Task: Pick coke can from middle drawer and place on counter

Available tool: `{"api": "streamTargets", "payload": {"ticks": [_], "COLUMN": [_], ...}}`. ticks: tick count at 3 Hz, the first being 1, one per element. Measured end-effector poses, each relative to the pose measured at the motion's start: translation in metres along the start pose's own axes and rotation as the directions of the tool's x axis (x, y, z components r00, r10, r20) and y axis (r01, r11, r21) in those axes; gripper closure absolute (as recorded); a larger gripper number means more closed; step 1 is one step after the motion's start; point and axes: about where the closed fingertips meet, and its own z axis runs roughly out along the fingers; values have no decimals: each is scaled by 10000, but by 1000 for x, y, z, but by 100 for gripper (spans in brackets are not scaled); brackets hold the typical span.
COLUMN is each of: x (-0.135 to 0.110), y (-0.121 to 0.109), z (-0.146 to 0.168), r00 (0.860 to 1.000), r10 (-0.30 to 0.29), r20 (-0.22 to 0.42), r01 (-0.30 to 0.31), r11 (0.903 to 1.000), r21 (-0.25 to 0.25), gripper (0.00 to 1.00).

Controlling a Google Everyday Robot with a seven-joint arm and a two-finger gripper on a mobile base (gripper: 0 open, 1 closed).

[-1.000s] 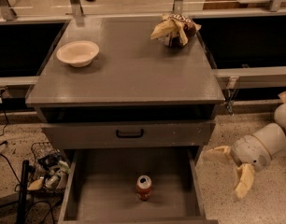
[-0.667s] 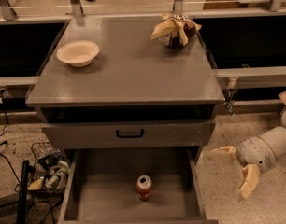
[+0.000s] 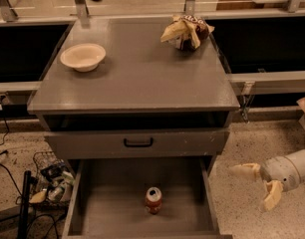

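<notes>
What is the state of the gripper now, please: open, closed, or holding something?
Gripper: open and empty, to the right of the middle drawer; the coke can stands inside the drawer.

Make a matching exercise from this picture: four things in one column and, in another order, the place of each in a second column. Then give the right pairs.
Things
1. shallow cream round bowl
2. white two-finger tool, fingers open
3. small red soda can
4. crumpled brown-and-yellow snack bag

Places
A. on the floor of the open grey drawer
B. back right of the flat grey counter
C. right of that drawer, above the speckled floor
D. left part of that counter

Pairs: 1-D, 2-C, 3-A, 4-B.
</notes>
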Motion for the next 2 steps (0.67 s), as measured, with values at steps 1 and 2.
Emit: {"api": "streamTargets", "payload": {"ticks": [1, 2], "x": [0, 1], "y": [0, -14], "z": [0, 14], "r00": [10000, 9995], "r10": [0, 80], "r20": [0, 294], "r01": [0, -80], "r11": [10000, 10000], "r21": [0, -14], "gripper": [0, 0]}}
